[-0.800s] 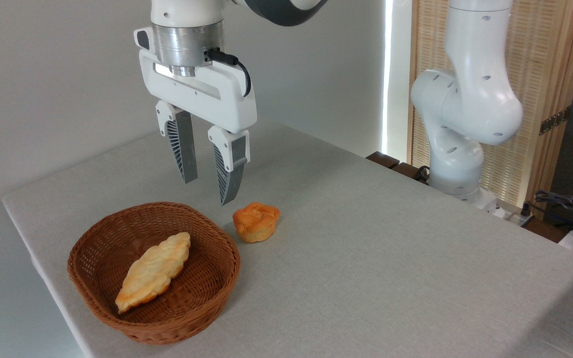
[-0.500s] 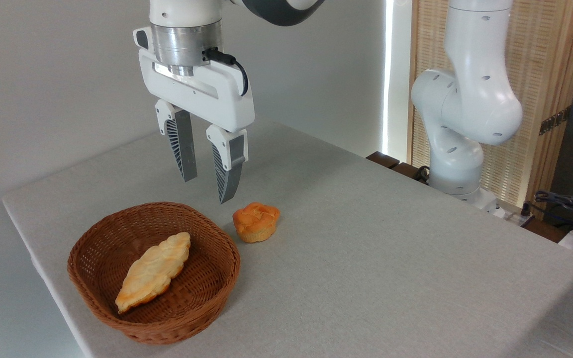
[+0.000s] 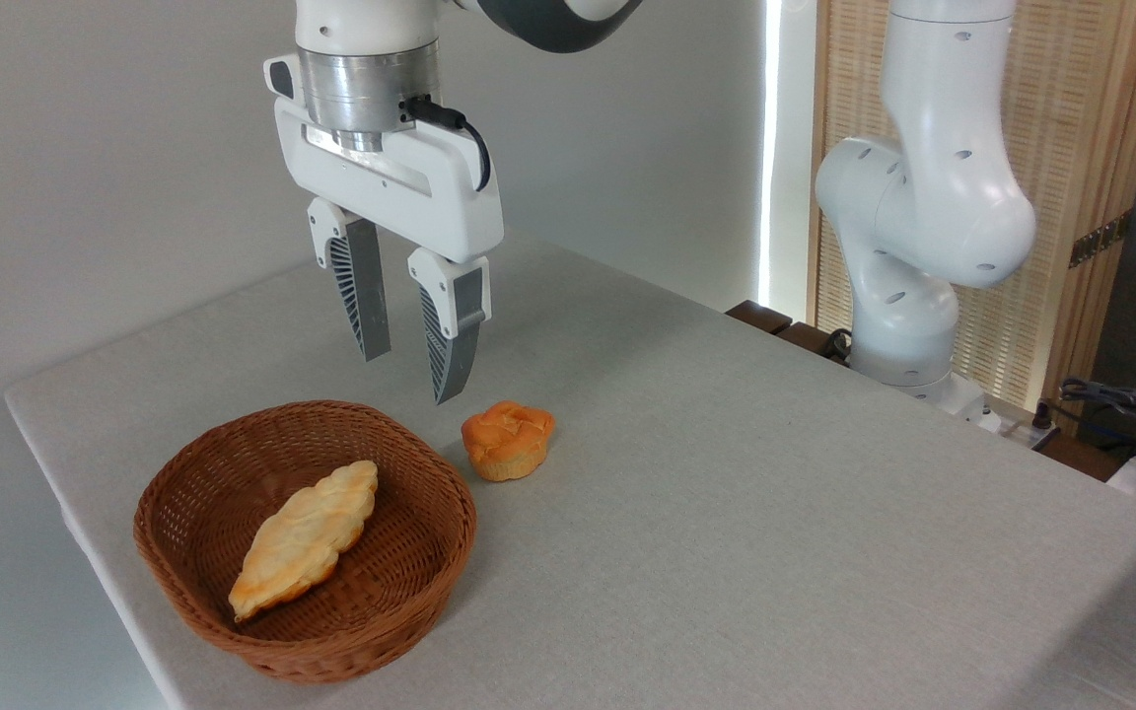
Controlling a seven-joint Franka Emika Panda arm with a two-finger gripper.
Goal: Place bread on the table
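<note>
Claw (image 3: 413, 378) hangs in the air with its two ribbed grey fingers (image 3: 368, 296) pointing down, parted by a modest gap and gripping nothing. It sits above the far rim of the wicker basket (image 3: 183, 582), well clear of everything below.

Down and to the left of it, the bread (image 3: 304, 537) — a long, pale golden pastry with browner tips — lies flat on the basket floor, slanted so one end points toward the near-left rim and the other toward the far right. Nothing touches it but the weave, and it is open from above.

Just right of the basket, on the bare cloth, stands a small round orange bun (image 3: 508, 440), close to the basket wall but apart from it; the longer fingertip hangs just above and left of it.

Grey counter (image 3: 775, 513) stretches wide and bare to the right and toward the front — plenty of room there. The basket sits near the counter's left edge, with only a narrow strip of cloth between it and the drop.

At the far right the white arm base (image 3: 908, 325) rises by the counter's back edge, in front of a slatted wooden screen (image 3: 1091, 148), with cables (image 3: 1120, 404) further right.
</note>
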